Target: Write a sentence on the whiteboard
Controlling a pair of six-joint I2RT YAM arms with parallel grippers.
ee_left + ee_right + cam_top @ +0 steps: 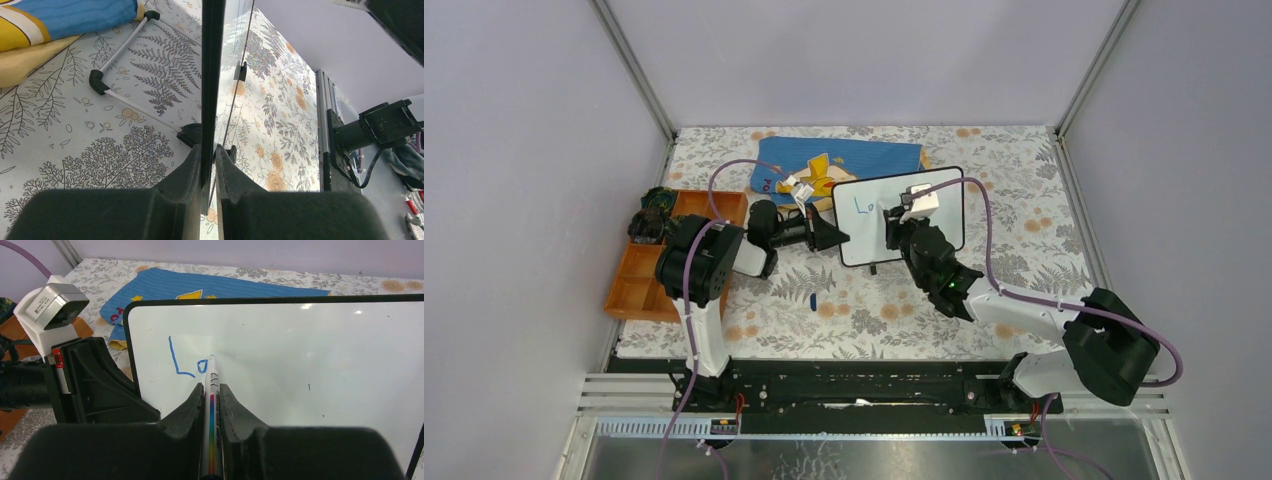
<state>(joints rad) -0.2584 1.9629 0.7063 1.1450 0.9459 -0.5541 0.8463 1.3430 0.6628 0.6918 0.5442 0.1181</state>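
Sentence (pixel 187 362): two blue letters, "Lo", stand near the upper left corner of the whiteboard (pixel 310 355)
Whiteboard: one black-rimmed panel, raised on edge over the middle of the floral table (pixel 1024 200), its white face turned toward the right arm
Marker (pixel 212 405): one white pen with a rainbow stripe, its tip touching the board just right of the "o"
Right gripper (pixel 211 389): fingers closed tight around the marker's barrel, pointing it at the board
Left gripper (pixel 209 150): jaws nearly together, pinching the board's left edge between them
Right wrist view only: the letters read clearly, and the left gripper shows as a black wedge at the board's rim
Left wrist view only: the board appears edge-on as a dark vertical bar, with a thin white rod (pixel 125 50) with black end pieces on the table beside it
Top view only: both arms meet at the board; one orange tray (pixel 639 280) sits by the left arm and one small blue piece (pixel 812 299) lies on the table nearer the bases
Behind the board: one blue cloth (pixel 864 160) with a yellow figure, lying flat
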